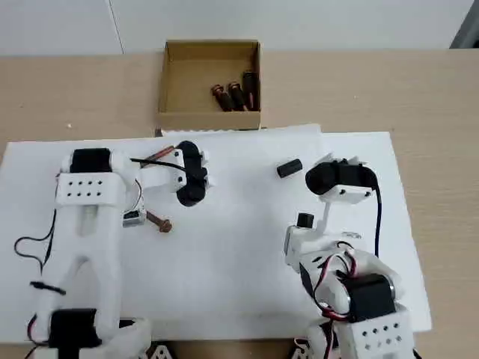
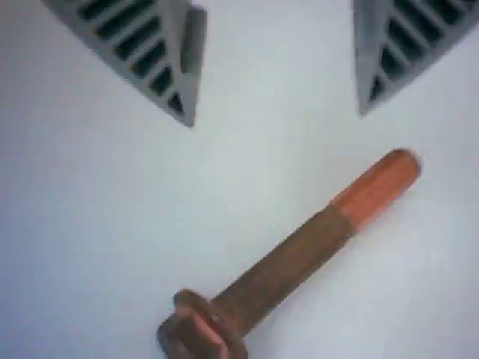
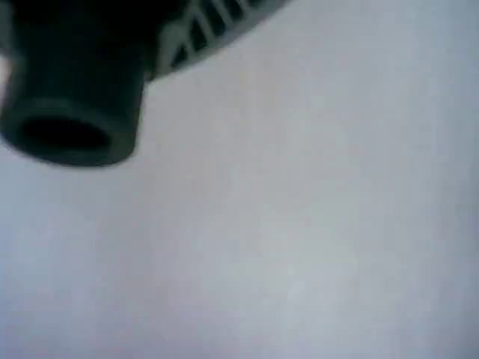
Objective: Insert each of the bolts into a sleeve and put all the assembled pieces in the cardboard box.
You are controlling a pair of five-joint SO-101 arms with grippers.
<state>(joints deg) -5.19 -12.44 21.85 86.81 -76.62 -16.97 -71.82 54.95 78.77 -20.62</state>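
Left wrist view: left tool [image 2: 275, 116], released, fingers [image 2: 161, 67] spread wide over the white paper sheet [image 2: 90, 224]. Bolt [image 2: 292, 258], brown shank, orange tip, hex head, lies flat just ahead of the tool's tips, aslant to the gap and touching neither finger.

High view: far bolt [image 1: 157, 154] on the box side of the left tool, near bolt [image 1: 159, 222] on its base side. Which of the two the wrist camera sees, cannot tell.

Sleeve [image 1: 290, 168], black and short, sits just beside the right tool [image 1: 320, 174], on the side facing the left tool. Its open bore faces the right wrist camera. Whether the right tool grasps it or merely stands against it, cannot tell.

Cardboard box [image 1: 171, 82] stands on the table [image 1: 434, 90] beyond both tools, with three assembled pieces [image 1: 234, 93] inside.

Step in hand, by judgement: pickup of a bolt by the left tool.

Handling note:
- Advance until the shank lies between the fingers.
- Turn the wrist so they cross it squarely.
- Grip toward the head, leaving the orange tip free to enter the sleeve.
- Close slowly, since a round shank may roll on paper.
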